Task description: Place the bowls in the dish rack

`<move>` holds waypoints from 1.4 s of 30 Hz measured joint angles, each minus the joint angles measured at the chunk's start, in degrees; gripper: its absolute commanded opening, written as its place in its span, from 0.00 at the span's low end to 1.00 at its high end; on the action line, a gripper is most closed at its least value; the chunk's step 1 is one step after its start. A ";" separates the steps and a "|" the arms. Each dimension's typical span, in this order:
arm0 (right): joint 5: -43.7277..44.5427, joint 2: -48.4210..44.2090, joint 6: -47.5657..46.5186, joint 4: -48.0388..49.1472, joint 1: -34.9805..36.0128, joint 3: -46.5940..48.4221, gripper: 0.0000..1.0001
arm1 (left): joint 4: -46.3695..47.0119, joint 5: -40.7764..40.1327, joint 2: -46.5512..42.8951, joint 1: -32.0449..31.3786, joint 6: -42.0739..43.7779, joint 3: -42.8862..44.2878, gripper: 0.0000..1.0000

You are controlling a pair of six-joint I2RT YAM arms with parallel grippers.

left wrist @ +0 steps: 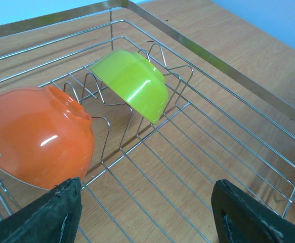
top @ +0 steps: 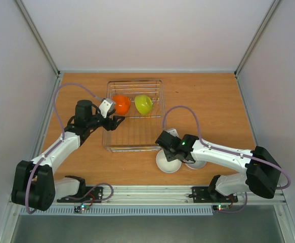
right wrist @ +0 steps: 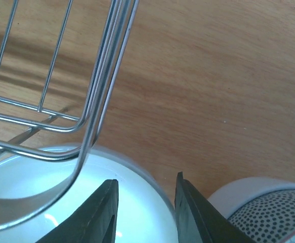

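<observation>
Left claw (top: 116,121) (left wrist: 147,223) wide open, empty, hanging over the left part of the rack (top: 134,144) (left wrist: 228,76). Right claw (top: 168,147) (right wrist: 144,212) at the rack's near right corner (right wrist: 96,101), fingers a narrow gap apart with the white bowl's (top: 168,162) (right wrist: 46,202) rim between them; can't tell if it is pinching.

Orange bowl (top: 120,104) (left wrist: 36,136) and green bowl (top: 143,104) (left wrist: 134,83) are tilted on edge, side by side, in the rack's far half, leaning on the wire prongs. White bowl sits just outside the rack's near right corner. Speckled grey bowl (top: 197,164) (right wrist: 268,212) is just beside it, partly under the right arm.

Surface is a brown wood-grain table (top: 213,101), with the rack near its centre. Plain white walls (top: 137,30) on three sides, metal frame posts at the corners. Metal rail (top: 152,191) along the near edge carries both arm bases.
</observation>
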 measured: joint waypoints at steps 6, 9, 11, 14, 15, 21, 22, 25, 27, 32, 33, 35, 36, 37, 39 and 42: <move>0.79 1.18 -0.76 0.85 -0.02 -0.33 0.22 | 0.00 0.11 0.00 0.00 0.02 0.00 0.71; 0.83 1.60 -1.18 1.46 -0.28 -0.76 0.17 | 0.00 0.11 -0.02 0.00 0.02 0.00 0.71; 0.90 1.66 -1.31 1.57 -0.33 -1.20 0.12 | 0.00 0.11 -0.02 0.00 0.02 0.00 0.71; 0.92 1.60 -1.68 0.90 -0.33 -1.70 0.02 | 0.00 0.11 -0.02 0.00 0.02 0.00 0.71; 0.70 1.44 -1.86 0.33 -0.33 -1.84 0.01 | 0.00 0.11 -0.02 0.00 0.02 0.00 0.71; -1.38 -1.68 -1.46 0.35 -0.37 -2.32 0.01 | 0.00 0.11 -0.02 0.00 0.02 0.00 0.71; -1.99 -2.45 -1.44 0.39 -0.37 -2.40 0.01 | 0.00 0.11 -0.02 0.00 0.02 0.00 0.71; -4.00 -5.35 -1.42 0.13 -0.33 -2.73 0.01 | 0.00 0.11 -0.02 0.00 0.02 0.00 0.71; -4.79 -7.67 -1.42 -0.70 -0.33 -2.80 0.01 | 0.00 0.11 -0.02 0.00 0.02 0.00 0.71; -5.99 -14.25 -1.49 -4.79 -0.33 -2.49 0.01 | 0.00 0.20 -0.02 -0.02 0.02 0.00 0.71; -6.01 -15.82 -1.51 -6.03 -0.33 -1.95 0.01 | -0.02 0.26 -0.02 -0.04 0.02 0.00 0.72; -5.86 -17.94 -1.75 -7.67 -0.33 -0.57 0.01 | 0.00 0.35 -0.02 -0.11 0.00 0.00 0.72; -5.64 -18.84 -2.12 -8.55 -0.33 0.87 0.01 | -0.02 0.39 -0.02 -0.15 -0.02 0.00 0.72; -5.35 -19.19 -2.40 -8.98 -0.33 2.08 0.01 | -0.02 0.48 -0.02 -0.22 0.00 0.00 0.72; -4.44 -19.15 -3.19 -9.62 -0.33 5.40 0.01 | -0.15 0.76 -0.07 -0.46 0.00 0.00 0.72; -2.36 -17.40 -5.03 -9.79 -0.33 10.62 0.01 | -0.90 1.92 -0.35 -0.74 0.04 0.00 0.73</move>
